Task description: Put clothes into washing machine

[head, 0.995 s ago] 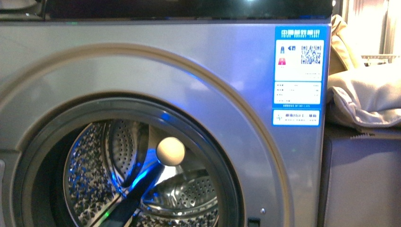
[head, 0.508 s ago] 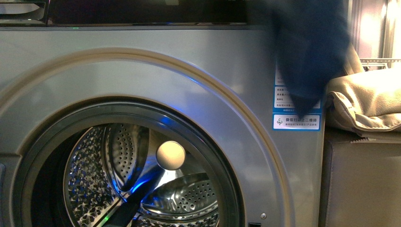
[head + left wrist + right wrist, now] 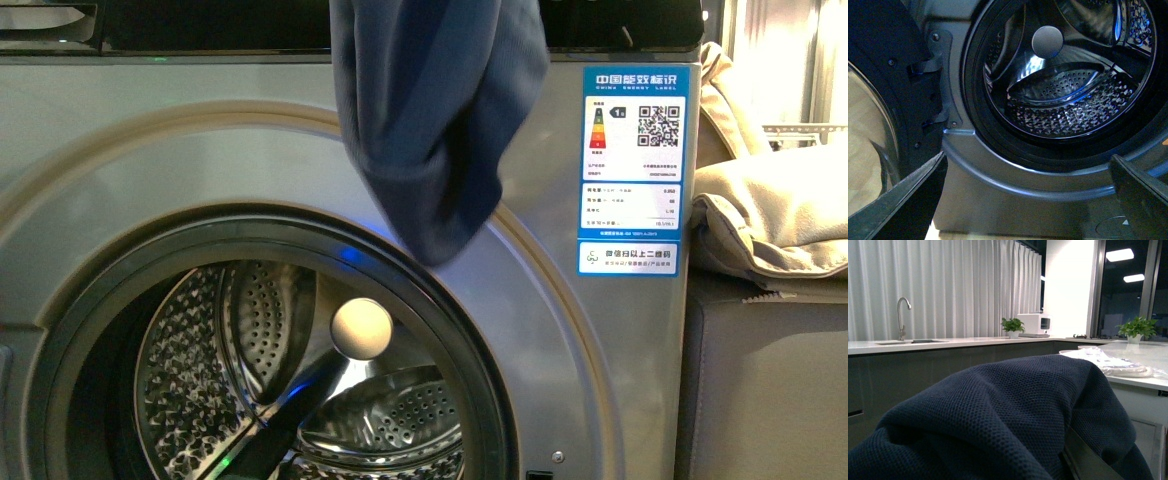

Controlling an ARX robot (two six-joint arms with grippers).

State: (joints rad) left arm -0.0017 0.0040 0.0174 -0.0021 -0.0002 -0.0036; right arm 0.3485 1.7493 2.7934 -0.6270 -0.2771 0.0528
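Note:
The washing machine [image 3: 150, 150] fills the front view, silver-grey, its round porthole open onto the perforated steel drum [image 3: 200, 380]. A dark blue garment [image 3: 435, 120] hangs from the top edge of that view, its lower tip just above the porthole's upper right rim. My right gripper is shut on it; in the right wrist view the cloth [image 3: 998, 415] buries the jaws and only one finger [image 3: 1091, 459] shows. My left gripper [image 3: 1028, 200] is open and empty, low in front of the porthole, facing the drum [image 3: 1068, 100].
The open door [image 3: 883, 100] stands beside the porthole. A pale round knob [image 3: 361, 329] sits deep in the drum. Beige clothes [image 3: 770, 215] lie on a plain grey cabinet [image 3: 765, 390] right of the machine. The blue-white energy label [image 3: 632, 150] is uncovered.
The dark blue garment came into view at the upper right, covering the energy label, then swung left to hang above the porthole. The label shows again.

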